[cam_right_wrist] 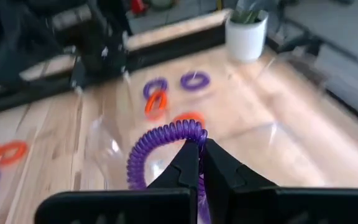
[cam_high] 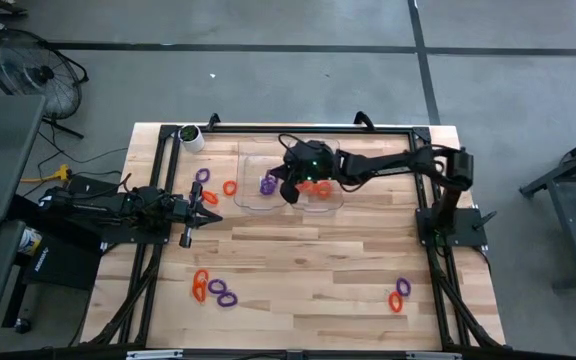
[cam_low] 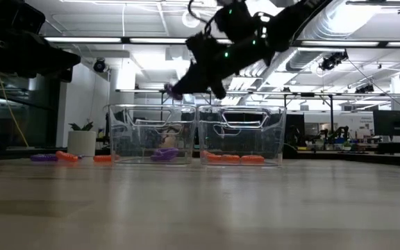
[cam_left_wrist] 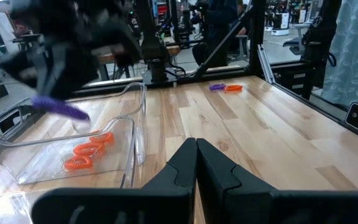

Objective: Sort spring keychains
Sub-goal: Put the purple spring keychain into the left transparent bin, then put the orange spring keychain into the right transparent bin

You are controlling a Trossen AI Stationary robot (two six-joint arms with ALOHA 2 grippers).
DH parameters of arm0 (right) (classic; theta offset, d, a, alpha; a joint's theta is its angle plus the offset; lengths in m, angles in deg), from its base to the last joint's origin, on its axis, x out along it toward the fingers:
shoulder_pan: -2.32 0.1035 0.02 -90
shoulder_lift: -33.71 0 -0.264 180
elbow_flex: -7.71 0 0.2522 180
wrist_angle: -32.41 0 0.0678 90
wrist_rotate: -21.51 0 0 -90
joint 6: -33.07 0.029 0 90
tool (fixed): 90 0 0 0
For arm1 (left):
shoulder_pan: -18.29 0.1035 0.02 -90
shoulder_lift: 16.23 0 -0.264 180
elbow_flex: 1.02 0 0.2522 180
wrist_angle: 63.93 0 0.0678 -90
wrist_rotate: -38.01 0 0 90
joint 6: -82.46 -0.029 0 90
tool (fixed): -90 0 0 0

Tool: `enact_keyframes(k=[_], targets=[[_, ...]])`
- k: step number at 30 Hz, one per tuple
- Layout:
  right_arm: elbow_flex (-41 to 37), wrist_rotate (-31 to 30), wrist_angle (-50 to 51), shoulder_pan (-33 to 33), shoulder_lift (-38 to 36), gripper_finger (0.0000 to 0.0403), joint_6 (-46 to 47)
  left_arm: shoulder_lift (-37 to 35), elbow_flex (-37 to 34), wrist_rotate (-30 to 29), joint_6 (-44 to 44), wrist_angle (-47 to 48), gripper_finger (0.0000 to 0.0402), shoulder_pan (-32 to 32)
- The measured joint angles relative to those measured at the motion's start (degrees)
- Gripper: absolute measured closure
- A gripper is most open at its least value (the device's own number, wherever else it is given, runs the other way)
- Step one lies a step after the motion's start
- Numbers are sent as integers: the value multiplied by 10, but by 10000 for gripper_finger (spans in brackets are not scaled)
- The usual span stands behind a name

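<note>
Right gripper [cam_high: 280, 186] reaches in from the right of the high view and hangs over the two clear trays at upper centre. Its fingers are pinched tight on a purple keychain [cam_right_wrist: 164, 148], the coil dangling above the left tray [cam_low: 151, 135].

The left tray already holds one purple keychain [cam_low: 164, 154]. The right tray [cam_low: 242, 135] holds orange keychains [cam_low: 231, 158].

Left gripper [cam_high: 208, 200] is raised at the left of the table, fingers closed together, holding nothing.

Loose keychains on the wood:
- two purple and two orange ones [cam_high: 229, 187] just left of the trays
- an orange and purple cluster [cam_high: 213, 289] at lower left
- an orange and purple pair [cam_high: 399, 294] at lower right

White pot [cam_high: 190, 137] with a plant at the upper-left corner of the table.
</note>
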Motion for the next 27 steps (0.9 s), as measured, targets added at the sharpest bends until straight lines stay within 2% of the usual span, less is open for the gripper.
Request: enact_keyframes(k=[7, 20, 27], targets=[[0, 45, -1, -5, 35, 394, 1, 0, 0, 0, 0, 0, 401, 0], [0, 51, -1, -4, 35, 305, -8, 0, 0, 0, 0, 0, 401, 0], [0, 51, 3, -5, 28, 253, 18, 0, 0, 0, 0, 0, 401, 0]])
